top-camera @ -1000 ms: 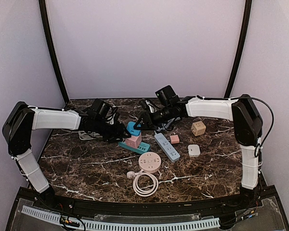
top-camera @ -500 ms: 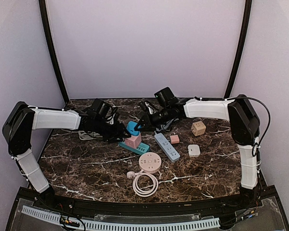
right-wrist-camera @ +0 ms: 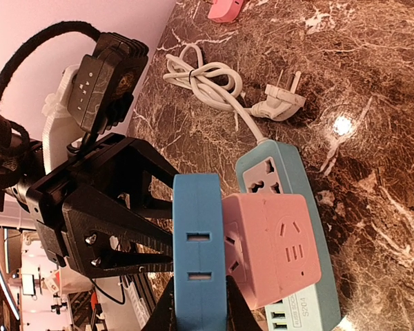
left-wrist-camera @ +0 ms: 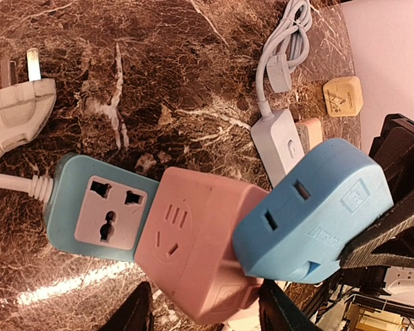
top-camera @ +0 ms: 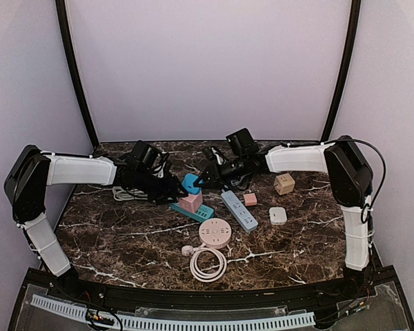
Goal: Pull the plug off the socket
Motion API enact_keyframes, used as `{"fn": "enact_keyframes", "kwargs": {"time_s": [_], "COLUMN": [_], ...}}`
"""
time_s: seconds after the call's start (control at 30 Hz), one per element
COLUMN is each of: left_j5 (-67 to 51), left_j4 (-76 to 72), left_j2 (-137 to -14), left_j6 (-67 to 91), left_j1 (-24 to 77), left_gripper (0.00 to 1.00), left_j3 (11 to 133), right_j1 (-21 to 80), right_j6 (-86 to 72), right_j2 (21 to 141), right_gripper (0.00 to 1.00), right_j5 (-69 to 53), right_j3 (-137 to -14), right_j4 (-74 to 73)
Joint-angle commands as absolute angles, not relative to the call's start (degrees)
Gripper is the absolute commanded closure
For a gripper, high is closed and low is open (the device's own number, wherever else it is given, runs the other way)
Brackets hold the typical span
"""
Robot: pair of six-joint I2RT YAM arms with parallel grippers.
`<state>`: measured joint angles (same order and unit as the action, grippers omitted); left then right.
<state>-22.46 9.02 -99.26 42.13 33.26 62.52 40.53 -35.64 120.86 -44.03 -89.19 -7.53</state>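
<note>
Blue plug (top-camera: 190,183) sits at twelve o'clock of the pink cube (top-camera: 191,201). Our right claw (right-wrist-camera: 199,307) pinches the plug; our left claw (left-wrist-camera: 205,307) squeezes the cube.

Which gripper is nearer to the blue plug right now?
Right. The right gripper is shut on the blue plug itself. The left gripper is beside it, its fingers flanking the pink adapter that touches the plug.
</note>
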Motion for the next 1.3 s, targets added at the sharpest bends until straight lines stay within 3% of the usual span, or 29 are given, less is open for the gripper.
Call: {"fn": "enact_keyframes", "kwargs": {"time_s": [0.0,0.87,1.27], "left_j5": [-19.1,-17.6,-18.7], "left_j4": [14.1,17.4,19.0], "left_j2": [-101.3,-103.0,-101.8], "left_j6": [42.2,41.7,39.6], "left_j1": [33.1,33.2,33.7], "left_gripper": [0.49,0.50,0.50], "left_j3": [62.2,64.1,71.3], "right_j1": [40.3,39.1,34.5], "right_j6": [-38.0,-39.7,-31.4], "right_j2": [117.3,113.3,103.5], "right_gripper": [0.95,0.98,0.99], "right_j5": [-48.9,-50.6,-30.9], "right_j3": [-88.4,-86.0,-79.7], "right_j4": [-0.3,4.7,-11.5]}}
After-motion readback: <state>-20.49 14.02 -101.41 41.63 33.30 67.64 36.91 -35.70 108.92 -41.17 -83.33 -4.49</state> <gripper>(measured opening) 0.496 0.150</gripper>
